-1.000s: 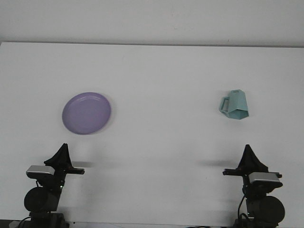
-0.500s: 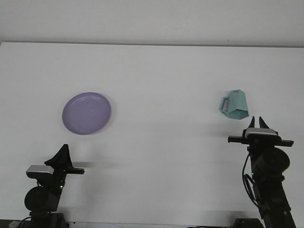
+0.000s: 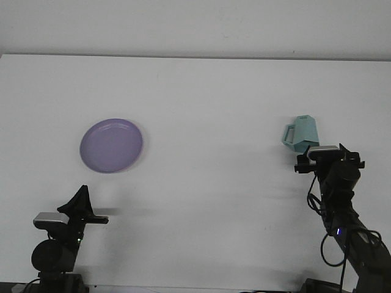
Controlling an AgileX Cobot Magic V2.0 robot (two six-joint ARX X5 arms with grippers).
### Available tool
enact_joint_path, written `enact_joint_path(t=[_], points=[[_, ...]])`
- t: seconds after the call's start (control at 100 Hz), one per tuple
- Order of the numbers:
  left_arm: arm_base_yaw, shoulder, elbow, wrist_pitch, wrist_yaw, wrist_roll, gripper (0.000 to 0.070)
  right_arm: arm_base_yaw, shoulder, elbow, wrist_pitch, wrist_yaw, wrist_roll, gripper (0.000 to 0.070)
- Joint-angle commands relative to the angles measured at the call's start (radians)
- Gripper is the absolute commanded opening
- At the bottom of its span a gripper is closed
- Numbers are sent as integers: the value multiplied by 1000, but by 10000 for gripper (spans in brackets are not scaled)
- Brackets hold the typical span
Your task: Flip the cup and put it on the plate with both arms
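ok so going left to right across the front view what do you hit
left claw → purple plate → teal cup → right claw, which sits just at the cup's lower right edge.

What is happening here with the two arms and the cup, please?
The right gripper has reached forward to the teal cup, which lies on its side on the right side of the white table. It is right at the cup's near edge, and no grasp is visible yet. The left gripper sits low by the near edge. The purple plate on the left has nothing on it.
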Motion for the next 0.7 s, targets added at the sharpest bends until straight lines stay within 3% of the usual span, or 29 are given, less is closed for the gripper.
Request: enact_joint_path(t=[0.0, 0.21, 0.69], points=[[-1, -2, -19, 11, 1, -2, 12, -13, 75, 3, 75, -8, -77, 588], [-1, -2, -19, 11, 1, 1, 12, -52, 251, 25, 266, -60, -97, 570], [-1, -2, -19, 11, 1, 13, 12, -68, 548, 285, 287, -133, -97, 542]])
